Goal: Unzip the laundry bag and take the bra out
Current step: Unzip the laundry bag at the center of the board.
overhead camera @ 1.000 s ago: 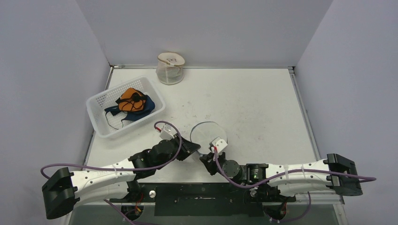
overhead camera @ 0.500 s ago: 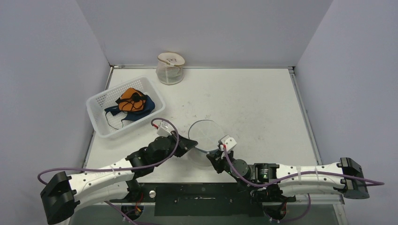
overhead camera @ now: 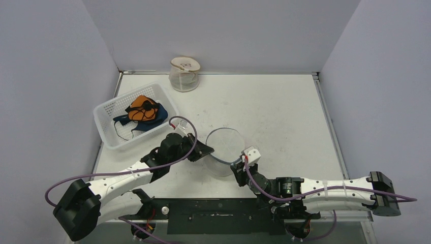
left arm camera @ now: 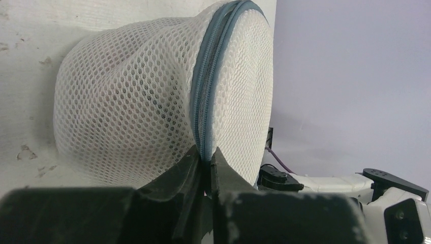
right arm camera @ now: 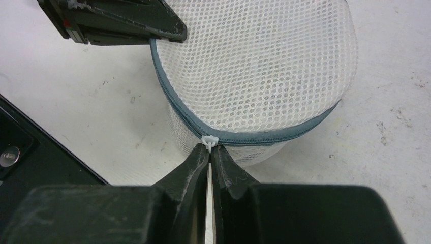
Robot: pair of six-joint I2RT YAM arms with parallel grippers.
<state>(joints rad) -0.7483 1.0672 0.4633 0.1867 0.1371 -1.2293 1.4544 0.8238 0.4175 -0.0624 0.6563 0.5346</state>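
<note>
Laundry bag (overhead camera: pixel 223 152) stands on table (overhead camera: pixel 284 117), near-centre. Left gripper (left arm camera: pixel 206 157) pinches the bag's grey zipper seam (left arm camera: pixel 203 96) at its 9 o'clock side. Right gripper (right arm camera: pixel 210 150), fingers pressed together, nips white zipper pull (right arm camera: pixel 209 139) at 4 o'clock. Contents unreadable through the mesh.
</note>
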